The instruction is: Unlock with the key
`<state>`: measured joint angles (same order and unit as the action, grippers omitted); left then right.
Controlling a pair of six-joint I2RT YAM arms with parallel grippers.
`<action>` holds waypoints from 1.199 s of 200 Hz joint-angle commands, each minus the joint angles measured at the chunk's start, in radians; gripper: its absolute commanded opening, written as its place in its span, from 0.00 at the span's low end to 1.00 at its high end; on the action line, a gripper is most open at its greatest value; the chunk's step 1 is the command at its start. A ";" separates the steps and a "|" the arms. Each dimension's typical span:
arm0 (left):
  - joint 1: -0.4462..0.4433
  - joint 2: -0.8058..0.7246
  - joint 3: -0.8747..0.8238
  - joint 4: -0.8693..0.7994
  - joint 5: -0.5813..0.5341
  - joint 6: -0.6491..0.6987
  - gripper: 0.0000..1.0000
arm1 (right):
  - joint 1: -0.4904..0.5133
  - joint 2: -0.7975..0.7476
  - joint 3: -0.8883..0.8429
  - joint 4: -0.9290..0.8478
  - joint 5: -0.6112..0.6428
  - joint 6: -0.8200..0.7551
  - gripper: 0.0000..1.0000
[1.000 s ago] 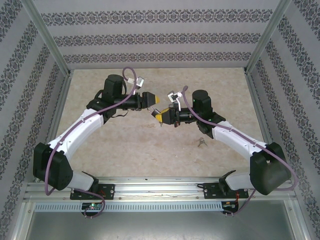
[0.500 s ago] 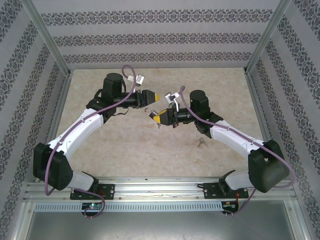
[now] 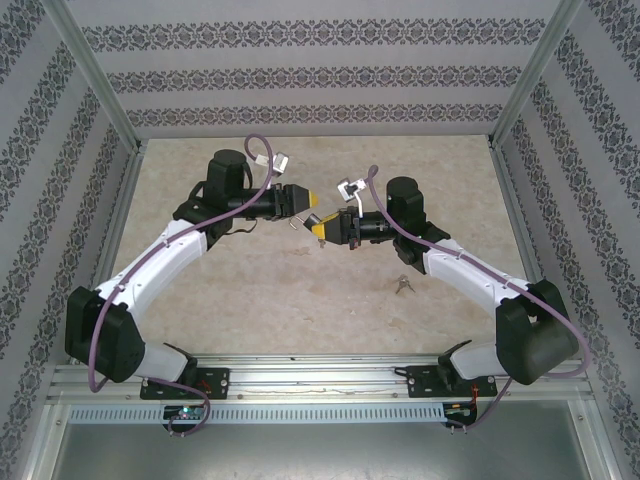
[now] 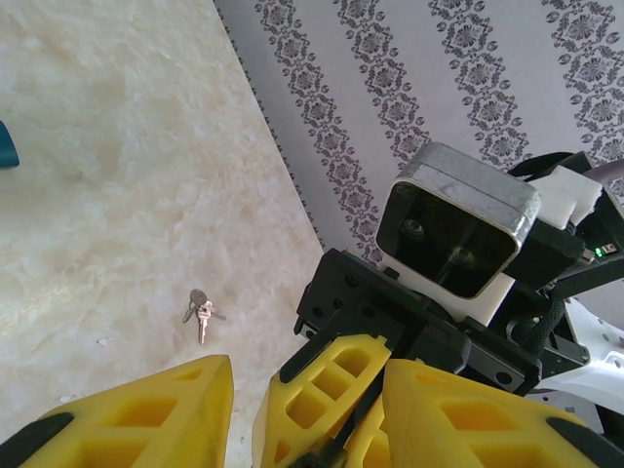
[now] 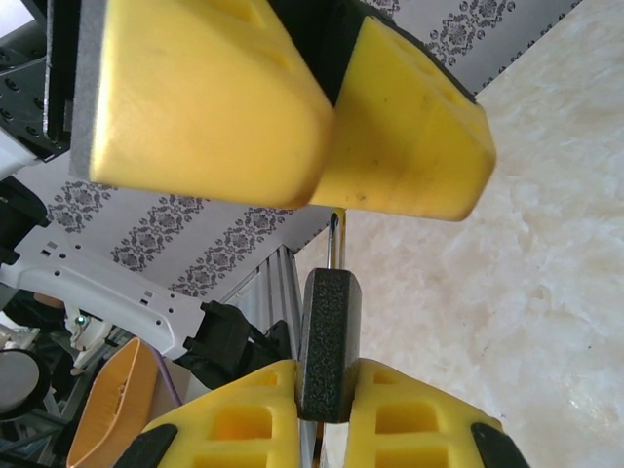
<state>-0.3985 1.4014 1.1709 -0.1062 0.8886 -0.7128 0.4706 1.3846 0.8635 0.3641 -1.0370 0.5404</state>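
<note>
A black padlock (image 5: 330, 341) is held off the table, and my right gripper (image 5: 330, 375) is shut on its body. Its thin metal shackle (image 5: 334, 234) points past the yellow fingertips of my left gripper (image 5: 333, 195). In the left wrist view my left gripper (image 4: 304, 370) has its jaws apart, straddling the right gripper's yellow fingers (image 4: 322, 390) with a gap on the left side. Both grippers meet tip to tip above mid-table: left gripper (image 3: 303, 213), right gripper (image 3: 319, 231). The key, a small bunch (image 3: 403, 285), lies on the table (image 4: 200, 308), held by neither gripper.
Patterned walls and aluminium posts (image 3: 100, 90) enclose the marble-look table (image 3: 250, 290). The right wrist's camera housing (image 4: 458, 229) sits close in front of my left gripper. Something teal (image 4: 5, 144) shows at the left edge of the left wrist view.
My left gripper's jaws have narrowed. The right gripper, with the padlock, has shifted slightly toward the far side to meet the left fingertips. The keys have not moved.
</note>
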 commanded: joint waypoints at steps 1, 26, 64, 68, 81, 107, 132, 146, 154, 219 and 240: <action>-0.008 -0.047 -0.015 -0.055 -0.030 0.030 0.49 | -0.015 -0.016 -0.004 0.076 0.039 0.000 0.04; 0.033 -0.096 -0.050 -0.058 -0.171 -0.004 0.55 | -0.005 0.005 -0.019 0.075 0.059 0.005 0.04; 0.108 -0.239 -0.175 0.018 -0.320 -0.083 0.56 | 0.012 0.082 -0.016 0.087 0.119 0.050 0.04; 0.108 -0.252 -0.185 0.018 -0.332 -0.087 0.57 | 0.015 0.094 -0.013 0.088 0.128 0.056 0.04; 0.109 -0.281 -0.209 0.014 -0.351 -0.092 0.58 | 0.028 0.148 0.007 0.093 0.141 0.078 0.04; 0.109 -0.328 -0.253 0.010 -0.372 -0.118 0.60 | 0.066 0.266 0.074 0.097 0.182 0.121 0.04; 0.109 -0.344 -0.277 0.027 -0.365 -0.142 0.60 | 0.097 0.404 0.167 0.094 0.226 0.188 0.04; 0.110 -0.348 -0.285 0.040 -0.363 -0.149 0.60 | 0.109 0.484 0.226 0.107 0.231 0.232 0.04; 0.109 -0.349 -0.286 0.044 -0.364 -0.152 0.61 | 0.116 0.529 0.264 0.108 0.232 0.260 0.04; 0.109 -0.367 -0.312 0.060 -0.358 -0.172 0.61 | 0.152 0.804 0.523 0.131 0.215 0.459 0.08; 0.110 -0.373 -0.321 0.061 -0.360 -0.173 0.62 | 0.150 0.858 0.587 0.070 0.217 0.501 0.08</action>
<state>-0.2924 1.0534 0.8661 -0.0937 0.5377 -0.8730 0.6159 2.1971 1.3685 0.4438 -0.8146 0.9520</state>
